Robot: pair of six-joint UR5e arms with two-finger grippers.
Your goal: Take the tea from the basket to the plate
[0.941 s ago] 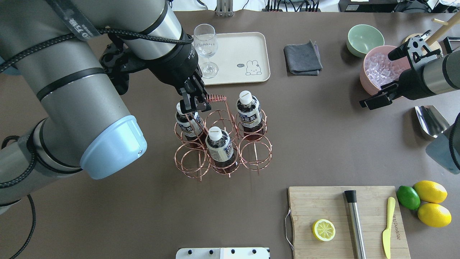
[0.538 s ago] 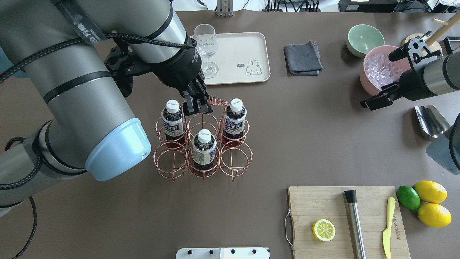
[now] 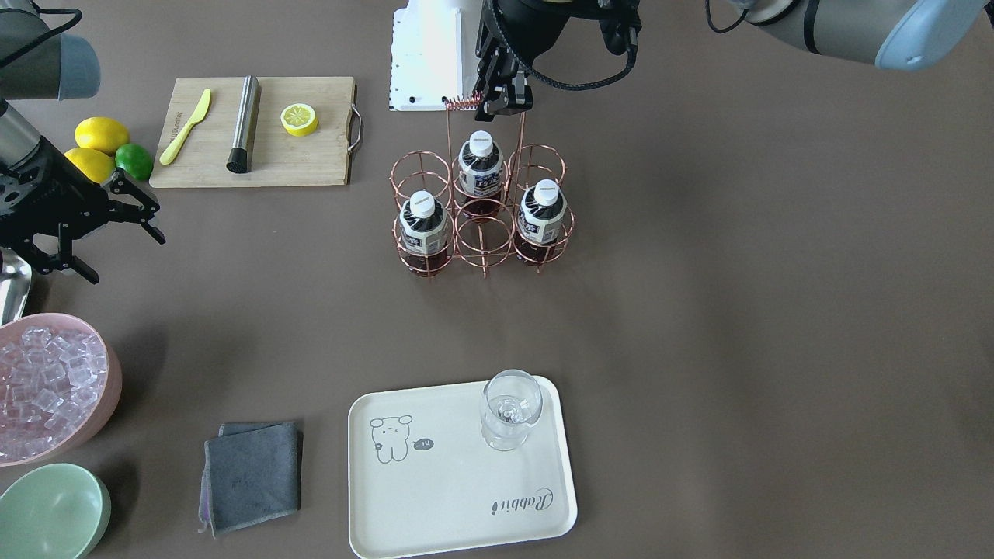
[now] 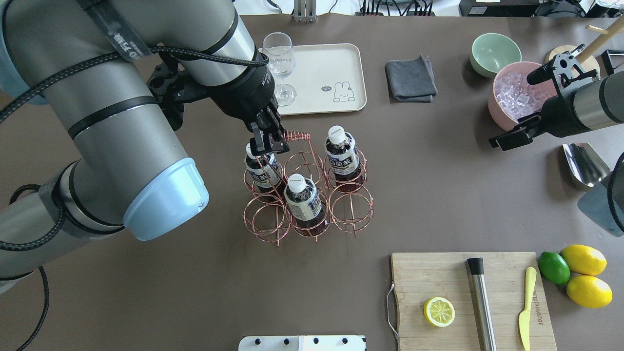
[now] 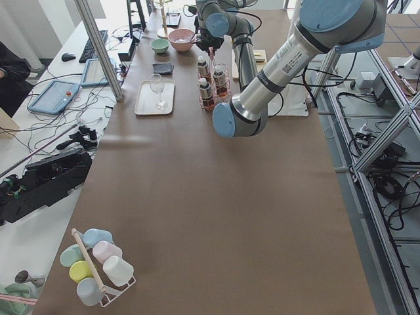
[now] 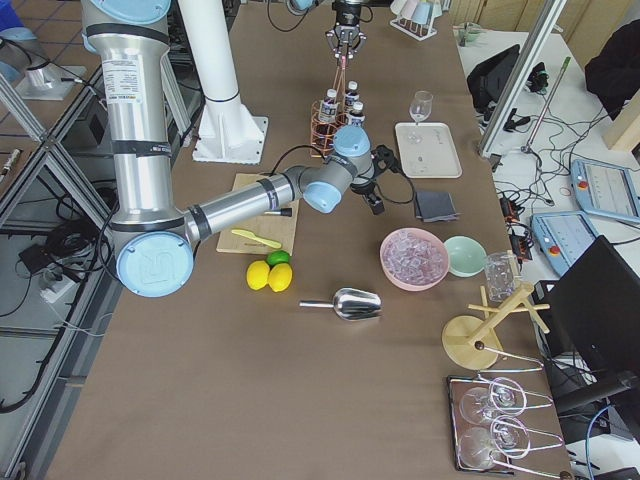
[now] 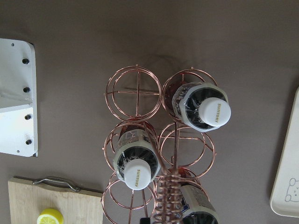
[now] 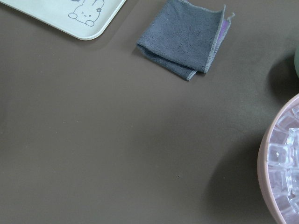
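My left gripper (image 4: 267, 141) is shut on the coiled handle of the copper wire basket (image 4: 348, 214), which also shows in the front view (image 3: 419, 167). Three tea bottles stand in its rings: left (image 4: 262, 168), front middle (image 4: 302, 197) and right (image 4: 343, 156). The left wrist view looks down on their white caps (image 7: 216, 112). The cream plate (image 4: 321, 63) lies beyond the basket with a clear glass (image 4: 280, 63) on its left end. My right gripper (image 4: 510, 109) is open and empty, far right beside the pink bowl.
A pink bowl of ice (image 4: 497, 105), a green bowl (image 4: 495, 51) and a grey cloth (image 4: 411, 78) lie at the back right. A metal scoop (image 4: 582, 163) is at the right edge. A cutting board (image 4: 429, 278) with lemon half, muddler and knife is front right.
The basket, held by its handle, swung left with its bottles and has now swung back right. The right arm has barely moved.
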